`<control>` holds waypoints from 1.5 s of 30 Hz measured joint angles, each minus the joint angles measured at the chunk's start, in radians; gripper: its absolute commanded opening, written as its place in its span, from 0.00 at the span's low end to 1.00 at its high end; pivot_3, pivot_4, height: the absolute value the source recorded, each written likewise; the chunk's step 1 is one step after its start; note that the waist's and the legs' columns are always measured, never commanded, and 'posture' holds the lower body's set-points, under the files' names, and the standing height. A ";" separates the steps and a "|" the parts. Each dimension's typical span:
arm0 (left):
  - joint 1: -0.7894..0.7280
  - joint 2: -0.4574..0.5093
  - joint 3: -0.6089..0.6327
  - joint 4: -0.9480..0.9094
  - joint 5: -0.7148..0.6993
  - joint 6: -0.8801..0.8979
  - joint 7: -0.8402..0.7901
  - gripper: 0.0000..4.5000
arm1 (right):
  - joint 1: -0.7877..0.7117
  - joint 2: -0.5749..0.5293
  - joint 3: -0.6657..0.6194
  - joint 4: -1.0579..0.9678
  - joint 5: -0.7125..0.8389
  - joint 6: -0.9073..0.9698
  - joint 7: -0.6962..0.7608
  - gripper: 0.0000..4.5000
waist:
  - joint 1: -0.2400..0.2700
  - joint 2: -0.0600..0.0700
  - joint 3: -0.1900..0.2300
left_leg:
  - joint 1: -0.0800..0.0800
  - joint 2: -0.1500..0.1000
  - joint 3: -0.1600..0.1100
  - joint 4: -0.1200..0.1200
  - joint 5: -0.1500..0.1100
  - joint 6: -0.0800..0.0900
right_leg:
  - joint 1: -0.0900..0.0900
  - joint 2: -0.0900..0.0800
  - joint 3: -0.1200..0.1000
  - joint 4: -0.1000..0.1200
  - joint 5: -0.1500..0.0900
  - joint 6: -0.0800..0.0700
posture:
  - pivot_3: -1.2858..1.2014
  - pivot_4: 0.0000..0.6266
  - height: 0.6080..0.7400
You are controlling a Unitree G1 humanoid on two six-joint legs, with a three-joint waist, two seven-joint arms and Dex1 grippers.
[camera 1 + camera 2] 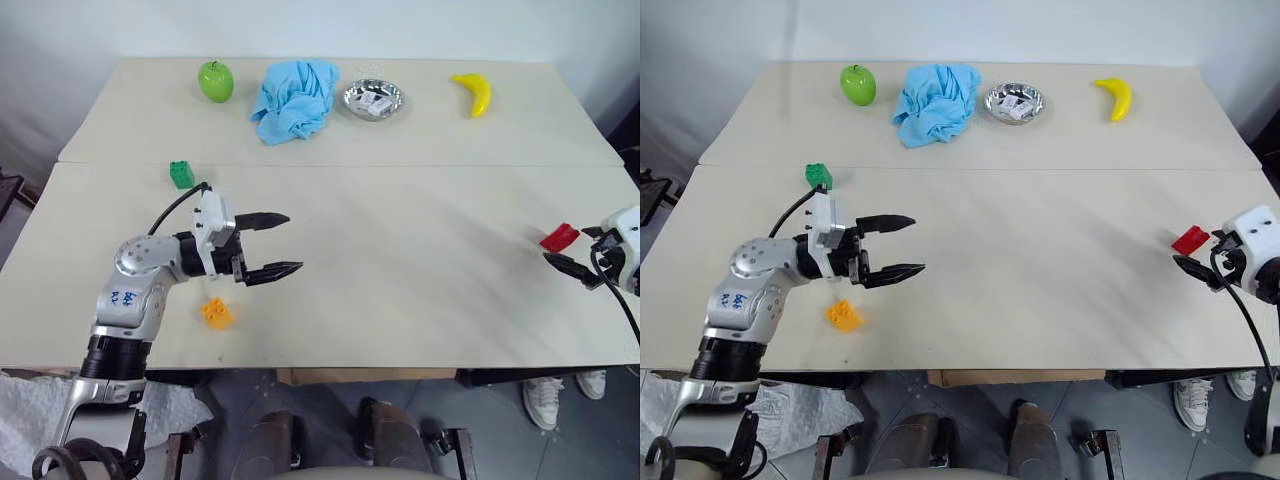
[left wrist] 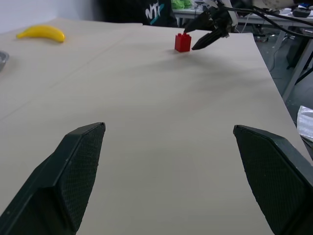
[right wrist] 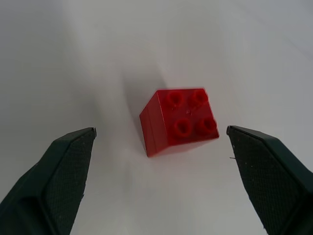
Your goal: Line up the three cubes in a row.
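Red cube sits studs up near the right edge of the table. Right gripper points at it with fingers spread wide and empty, one finger to each side of the cube and short of it; no contact seen.

Left gripper hangs over the left half of the table, also wide open and empty, pointing roughly toward the right edge.

Green cube stands near the left edge, at the seam between the two table boards. Yellow-orange cube lies near the front edge, left side, just beside the left forearm; its studs are hard to make out.

Along the back edge: apple, blue cloth, metal bowl, banana.
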 measured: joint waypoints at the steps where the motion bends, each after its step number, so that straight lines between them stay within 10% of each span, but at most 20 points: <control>1: 0.003 0.002 0.004 -0.010 0.000 0.006 0.003 0.99 | -0.018 0.002 0.007 0.024 -0.011 -0.010 -0.003 1.00 | 0.001 0.000 0.000 | 0.000 0.000 0.000 0.000 0.000 0.000 | 0.000 0.000 0.000 0.000 0.000 0.000 | 0.52 0.24 1.00; 6: 0.002 0.019 0.013 -0.016 0.000 0.018 0.004 1.00 | -0.080 0.032 0.025 0.072 -0.037 -0.036 -0.016 0.91 | -0.001 0.000 0.000 | 0.000 0.000 0.000 0.000 0.000 -0.001 | 0.000 0.001 0.000 0.000 0.000 0.000 | 0.52 0.24 1.00; 15: -0.001 0.024 0.013 -0.016 0.000 0.020 0.005 1.00 | -0.099 0.049 0.032 0.100 -0.047 -0.047 -0.001 0.33 | -0.002 0.000 0.000 | 0.000 0.000 0.000 0.000 -0.001 -0.001 | 0.000 0.001 0.000 0.000 0.000 0.000 | 0.52 0.24 1.00; 31: 0.076 0.032 0.075 0.111 0.005 -0.088 -0.022 1.00 | -0.063 0.281 0.203 -0.676 0.141 0.247 0.438 0.33 | -0.015 0.002 0.001 | 0.000 0.001 -0.002 0.001 -0.001 -0.002 | -0.001 0.001 -0.001 0.002 0.000 0.000 | 0.52 0.24 1.00; 41: 0.090 0.033 0.090 0.117 0.006 -0.105 -0.018 1.00 | -0.197 0.422 0.353 -0.444 0.024 0.113 0.413 0.33 | 0.000 0.002 0.001 | -0.002 0.000 -0.003 0.002 -0.002 -0.002 | -0.002 0.000 -0.002 0.002 0.000 -0.001 | 0.52 0.24 1.00; 45: 0.114 0.033 0.094 0.116 0.006 -0.113 -0.015 1.00 | -0.246 0.427 0.370 -0.310 -0.025 0.025 0.409 0.62 | -0.009 0.002 0.001 | -0.002 0.000 -0.003 0.002 -0.002 -0.002 | -0.002 0.001 -0.002 0.002 0.000 -0.001 | 0.52 0.24 1.00</control>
